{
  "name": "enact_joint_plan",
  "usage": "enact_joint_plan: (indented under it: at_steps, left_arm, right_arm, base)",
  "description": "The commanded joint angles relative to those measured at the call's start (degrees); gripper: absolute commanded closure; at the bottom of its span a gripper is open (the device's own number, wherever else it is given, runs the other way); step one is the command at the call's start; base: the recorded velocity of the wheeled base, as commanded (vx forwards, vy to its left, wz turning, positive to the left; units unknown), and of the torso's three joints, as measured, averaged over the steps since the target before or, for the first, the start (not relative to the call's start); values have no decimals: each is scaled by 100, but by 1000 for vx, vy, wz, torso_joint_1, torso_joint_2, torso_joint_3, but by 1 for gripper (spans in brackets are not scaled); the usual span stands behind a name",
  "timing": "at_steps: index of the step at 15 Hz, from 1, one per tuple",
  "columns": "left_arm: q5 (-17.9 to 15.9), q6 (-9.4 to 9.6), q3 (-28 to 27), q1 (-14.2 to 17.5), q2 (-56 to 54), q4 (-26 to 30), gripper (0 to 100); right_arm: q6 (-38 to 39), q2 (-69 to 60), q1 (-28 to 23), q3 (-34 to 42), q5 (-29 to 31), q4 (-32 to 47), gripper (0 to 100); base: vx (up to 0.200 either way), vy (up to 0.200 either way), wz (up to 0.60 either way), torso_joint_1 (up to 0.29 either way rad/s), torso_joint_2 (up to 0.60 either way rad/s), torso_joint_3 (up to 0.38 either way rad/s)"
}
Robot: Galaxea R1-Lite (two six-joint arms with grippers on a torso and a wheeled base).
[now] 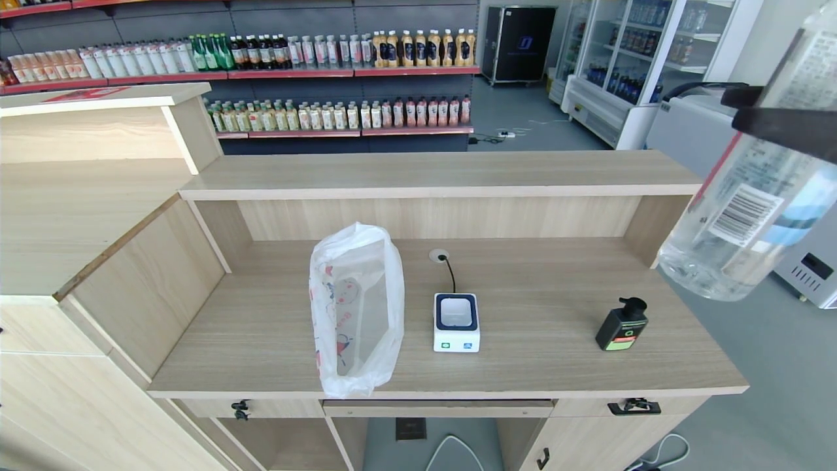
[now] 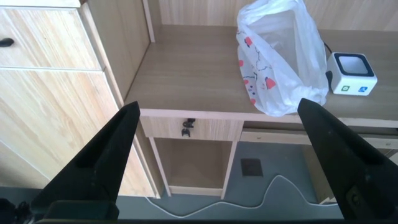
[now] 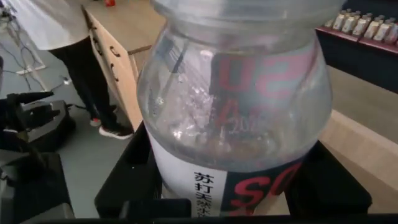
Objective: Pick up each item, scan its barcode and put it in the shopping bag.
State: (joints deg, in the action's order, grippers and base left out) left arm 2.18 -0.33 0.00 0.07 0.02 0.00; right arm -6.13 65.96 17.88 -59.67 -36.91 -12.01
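Observation:
A clear plastic bottle [image 1: 752, 196] with a barcode label is held high at the right, close to the head camera, with my right gripper [image 1: 781, 121] shut on it. In the right wrist view the bottle [image 3: 236, 106] sits between the black fingers [image 3: 134, 180]. A white shopping bag [image 1: 356, 307] stands open on the counter [image 1: 556, 288], left of a white barcode scanner [image 1: 456, 320]. A black pump bottle [image 1: 621, 325] stands at the counter's right. My left gripper [image 2: 219, 106] is open, raised in front of the counter, with the bag [image 2: 280, 56] and scanner [image 2: 352, 73] beyond it.
A raised ledge [image 1: 438, 173] runs behind the counter, with side walls at both ends. The scanner's cable [image 1: 450, 271] goes into a hole in the counter top. Drink shelves [image 1: 340, 72] and fridges [image 1: 628, 65] stand farther back.

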Motion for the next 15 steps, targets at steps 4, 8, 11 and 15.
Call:
enact_joint_plan:
  at_steps: [4, 8, 11, 15]
  left_arm:
    - [2, -11, 0, 1, -2, 0, 0]
    - [2, -2, 0, 1, -2, 0, 0]
    - [2, -2, 0, 1, -2, 0, 0]
    - [2, -2, 0, 1, -2, 0, 0]
  right_arm:
    - [-239, -198, -1226, 2179, 1846, -1401, 100]
    - [-292, 215, -1903, 2636, 1872, -2262, 100]
    - [-1408, 584, -2500, 2724, 1872, -2710, 100]
    - [-2296, 751, -2913, 2750, 1863, -3097, 100]
  base:
    - [0, 0, 0, 0, 0, 0]
    - [0, 0, 0, 0, 0, 0]
    - [0, 0, 0, 0, 0, 0]
    - [0, 0, 150, -2, 1, 1]
